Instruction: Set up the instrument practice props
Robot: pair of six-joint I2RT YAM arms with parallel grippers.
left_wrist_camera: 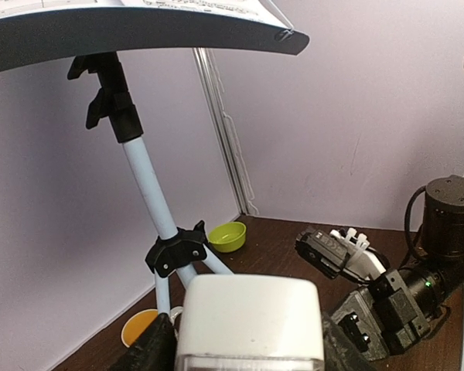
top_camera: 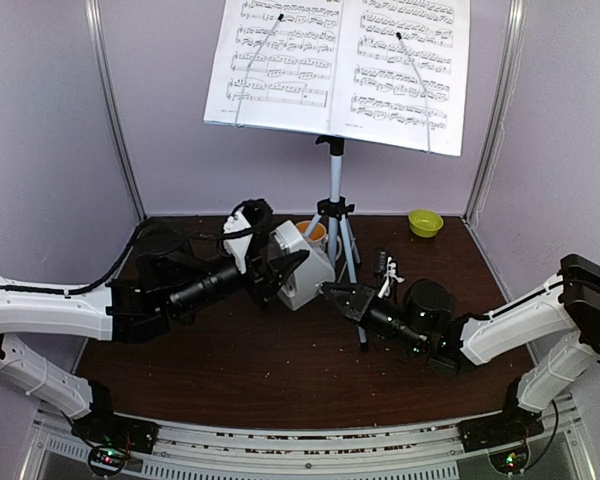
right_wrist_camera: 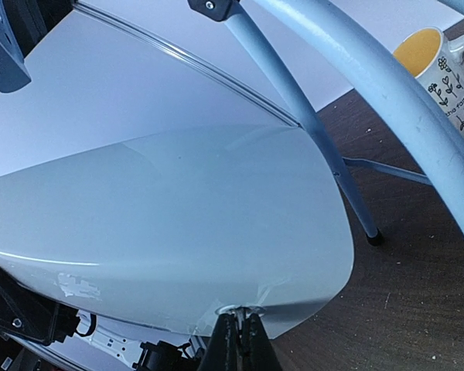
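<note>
Dark brown wood tabletop (top_camera: 280, 370), flecked with pale crumbs, sits in a booth of lilac walls (top_camera: 180, 150) with metal corner rails. Nearest, the left claw (left_wrist_camera: 247, 354) clamps the white pyramid metronome (top_camera: 302, 264), a black finger (left_wrist_camera: 151, 348) against each flank, and the body is tilted. The right claw (right_wrist_camera: 236, 340) meets the metronome from the opposite side. Its fingers are pressed together right at the small metal winding key on the white body.

Just beyond both claws stands the music stand (top_camera: 334, 180) on its grey tripod. Its pale pole rises to a tray carrying two sheet-music pages (top_camera: 280, 60) side by side, each crossed by a wire retainer. Behind the metronome sits the mug (right_wrist_camera: 441, 73). Far beyond the right claw, in the back corner, is the green bowl (top_camera: 425, 222).

Only the overhead view shows more than a strip of the printed staves. The left wrist sees the tray's underside. The right wrist shows the mug's black flower print and a tripod foot on the wood.
</note>
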